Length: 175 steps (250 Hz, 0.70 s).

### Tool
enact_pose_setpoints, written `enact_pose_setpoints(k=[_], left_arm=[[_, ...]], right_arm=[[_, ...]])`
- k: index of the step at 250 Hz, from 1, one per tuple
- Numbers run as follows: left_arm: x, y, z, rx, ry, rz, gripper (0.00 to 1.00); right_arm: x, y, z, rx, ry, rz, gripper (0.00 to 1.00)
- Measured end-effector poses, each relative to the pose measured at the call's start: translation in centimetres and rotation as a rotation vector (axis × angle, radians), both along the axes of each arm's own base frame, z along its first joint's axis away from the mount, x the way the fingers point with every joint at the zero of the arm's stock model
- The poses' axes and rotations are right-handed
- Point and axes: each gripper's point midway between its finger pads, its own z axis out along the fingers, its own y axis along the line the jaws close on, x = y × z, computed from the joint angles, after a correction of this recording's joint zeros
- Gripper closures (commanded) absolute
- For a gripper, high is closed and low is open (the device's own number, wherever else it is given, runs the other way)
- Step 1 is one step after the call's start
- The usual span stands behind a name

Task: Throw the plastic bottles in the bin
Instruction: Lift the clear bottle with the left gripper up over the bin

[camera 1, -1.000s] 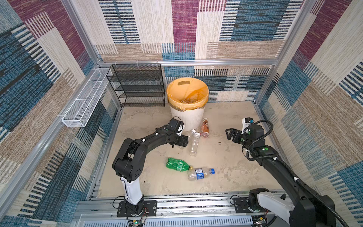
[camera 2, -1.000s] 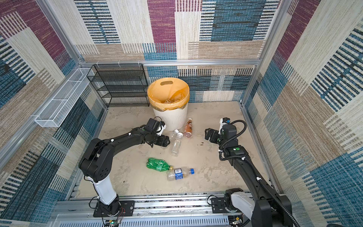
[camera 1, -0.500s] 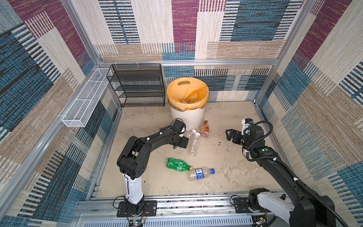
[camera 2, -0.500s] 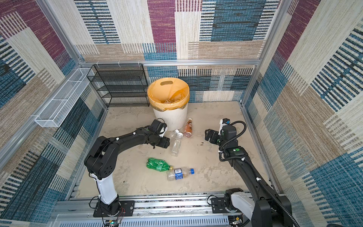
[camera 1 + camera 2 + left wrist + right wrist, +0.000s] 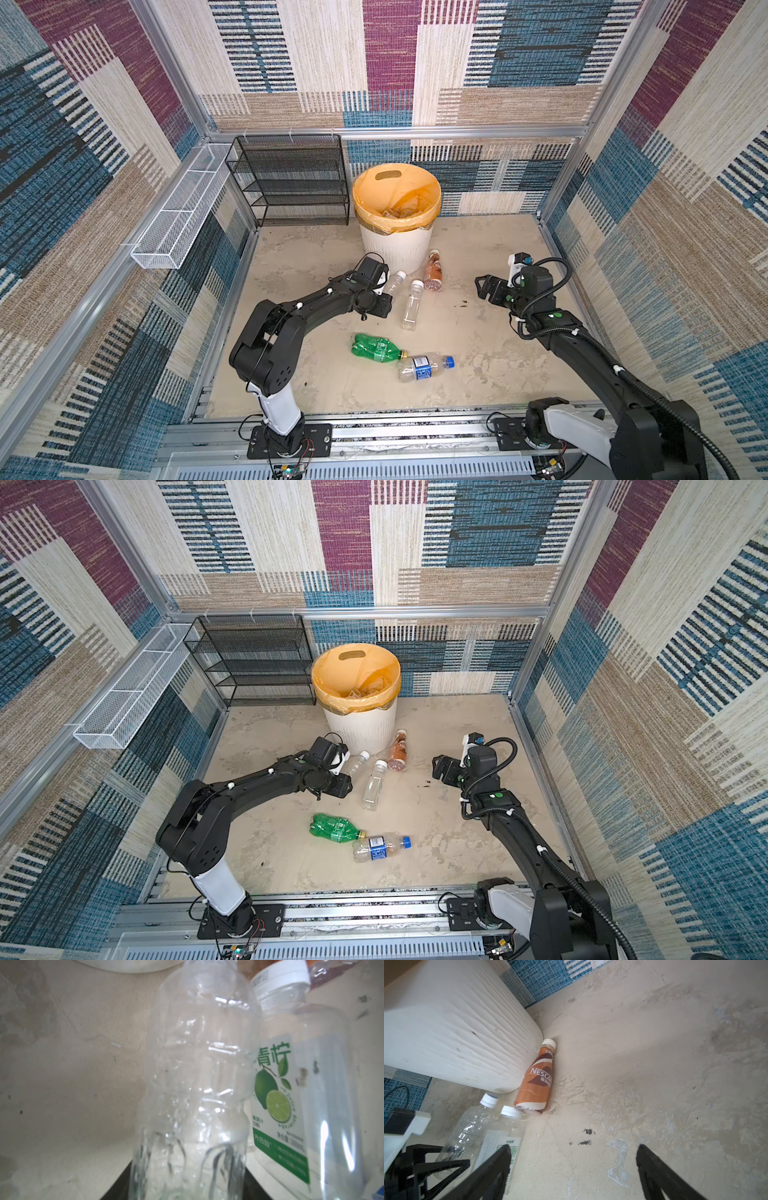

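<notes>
The bin [image 5: 395, 251] [image 5: 359, 729] is white and ribbed with an orange liner, and stands at the back centre. A clear ribbed bottle [image 5: 392, 282] [image 5: 356, 763] [image 5: 197, 1064] lies just in front of it, its base pinched between the jaws of my left gripper [image 5: 383, 294] [image 5: 345, 773] [image 5: 188, 1188]. A lime-label bottle [image 5: 411, 305] [image 5: 311, 1084] lies beside it. An orange-label bottle [image 5: 433, 274] [image 5: 537, 1080] rests against the bin. Nearer the front lie a green bottle [image 5: 374, 347] and a blue-label bottle [image 5: 422, 368]. My right gripper [image 5: 484, 286] [image 5: 574, 1147] is open over bare floor.
A black mesh rack [image 5: 291, 183] stands at the back left beside the bin. A white wire basket [image 5: 178, 212] hangs on the left wall. Patterned walls close in three sides and a metal rail [image 5: 415, 432] runs along the front.
My left gripper has moved left with the clear ribbed bottle, away from the lime-label bottle, and closed its jaws on the base. The right arm has barely moved.
</notes>
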Motion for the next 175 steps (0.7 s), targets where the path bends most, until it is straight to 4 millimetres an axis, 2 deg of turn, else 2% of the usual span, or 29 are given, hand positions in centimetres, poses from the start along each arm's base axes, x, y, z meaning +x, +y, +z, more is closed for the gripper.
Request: enact_pose_setpoints(k=[53, 101, 128, 175], left_arm=[[-1.7, 1.3, 3.8, -0.049, -0.086, 0.015, 0.49], [-4.2, 4.1, 8.3, -0.118, -0.231, 0.063, 0.48], [-5.6, 6.1, 12.1, -0.175, -0.375, 0.102, 0.48], [-8.3, 9.2, 20.0, -0.321, -0.707, 0.164, 0.45]], right_arm=[[0.3, 0.2, -0.9, 0.001, 0.023, 0.007, 0.06], [1.0, 0.5, -0.9, 0.009, 0.024, 0.020, 0.07], [1.6, 0.8, -0.9, 0.012, 0.027, 0.031, 0.08], [2.0, 1.0, -0.9, 0.015, 0.026, 0.036, 0.09]])
